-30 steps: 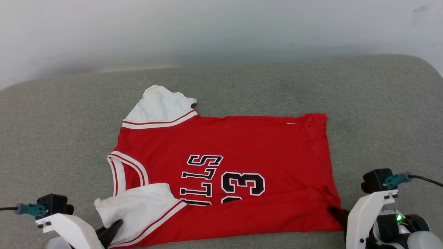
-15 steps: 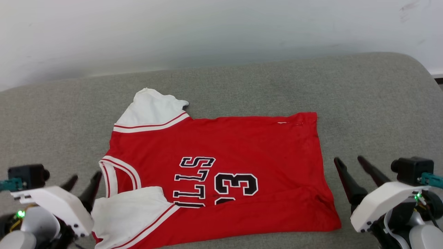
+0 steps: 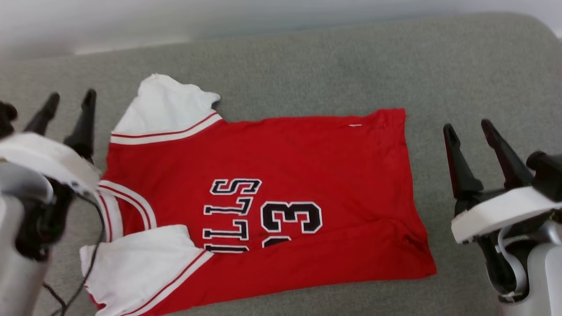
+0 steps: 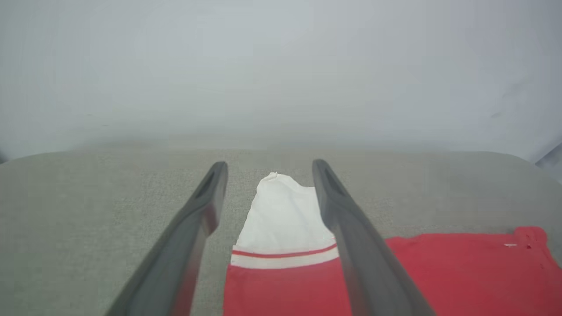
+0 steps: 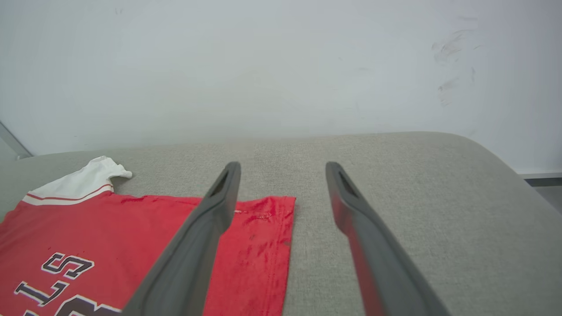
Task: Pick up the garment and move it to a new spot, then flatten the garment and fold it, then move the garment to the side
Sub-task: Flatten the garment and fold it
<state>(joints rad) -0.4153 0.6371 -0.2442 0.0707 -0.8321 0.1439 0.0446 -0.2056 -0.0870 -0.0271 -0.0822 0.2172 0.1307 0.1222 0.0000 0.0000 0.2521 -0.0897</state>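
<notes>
Lengthwise, the garment (image 3: 281, 175) runs left to right, one end near each of the left gripper (image 3: 70, 98) and right gripper (image 3: 467, 125), both spread and empty.

A: Head cam, where is it?
B: High up, facing forward and down on the grey fabric surface (image 3: 307, 66). Mid range, whole garment (image 3: 281, 153) in frame, left tool (image 3: 71, 97) and right tool (image 3: 467, 128) at the side edges.
A: Left wrist?
B: Low and close, looking along its own fingers (image 4: 189, 228) toward the wall (image 4: 281, 66), over the far white sleeve (image 4: 281, 210).
A: Right wrist?
B: Same low angle, facing the wall, close to the hem corner (image 5: 272, 210).
A: Overlap?
B: All three share the garment's far edge. Both wrist views catch that sleeve and that hem corner.
</notes>
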